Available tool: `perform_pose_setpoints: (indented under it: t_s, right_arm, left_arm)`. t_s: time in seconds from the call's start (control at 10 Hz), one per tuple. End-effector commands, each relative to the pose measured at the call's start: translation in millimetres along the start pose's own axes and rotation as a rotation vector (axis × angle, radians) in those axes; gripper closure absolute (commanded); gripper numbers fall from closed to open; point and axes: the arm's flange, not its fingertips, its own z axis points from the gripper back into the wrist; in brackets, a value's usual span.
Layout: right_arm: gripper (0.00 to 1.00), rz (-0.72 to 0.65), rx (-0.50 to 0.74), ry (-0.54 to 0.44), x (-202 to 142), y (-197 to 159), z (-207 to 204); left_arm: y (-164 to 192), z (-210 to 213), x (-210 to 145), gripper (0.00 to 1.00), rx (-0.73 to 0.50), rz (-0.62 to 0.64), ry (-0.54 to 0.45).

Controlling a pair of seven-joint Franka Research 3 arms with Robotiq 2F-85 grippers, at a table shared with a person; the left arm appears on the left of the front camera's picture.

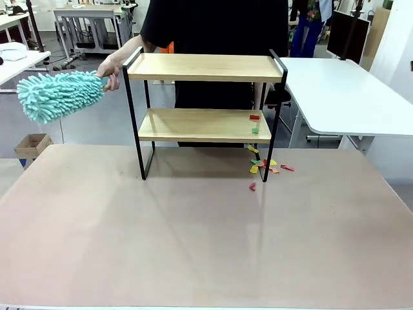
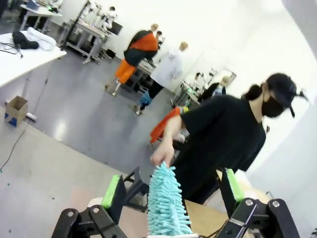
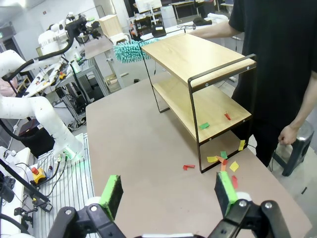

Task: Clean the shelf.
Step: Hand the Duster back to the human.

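The shelf (image 1: 203,66) stands at the far middle of the table, its two wooden boards in a black frame; it also shows in the right wrist view (image 3: 198,54). A person's hand (image 1: 111,68) holds a teal fluffy duster (image 1: 59,95) by its handle, left of the shelf's top board. In the left wrist view the duster (image 2: 166,203) stands between the wide-apart fingers of my left gripper (image 2: 172,187), which is open and touches nothing. Coloured paper scraps lie on the lower board (image 1: 254,123) and on the table (image 1: 264,165) by the right leg. My right gripper (image 3: 168,193) is open above the table.
The person in black stands behind the shelf. A white table (image 1: 342,90) is at the far right. A cardboard box (image 1: 32,145) sits on the floor at left. A stool (image 3: 297,144) stands beside the person. The near half of the brown table (image 1: 193,245) is bare.
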Motion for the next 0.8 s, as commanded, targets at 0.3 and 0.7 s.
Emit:
perform_pose_setpoints:
  t_s: [0.3,0.7]
  right_arm:
    - [0.0,0.009,0.002,0.01,0.1,1.6,1.1]
    - [0.0,0.009,0.002,0.01,0.1,1.6,1.1]
  left_arm:
    - [14.5,11.0,9.2,0.0,0.009,0.031,-0.023]
    - [14.5,11.0,9.2,0.0,0.009,0.031,-0.023]
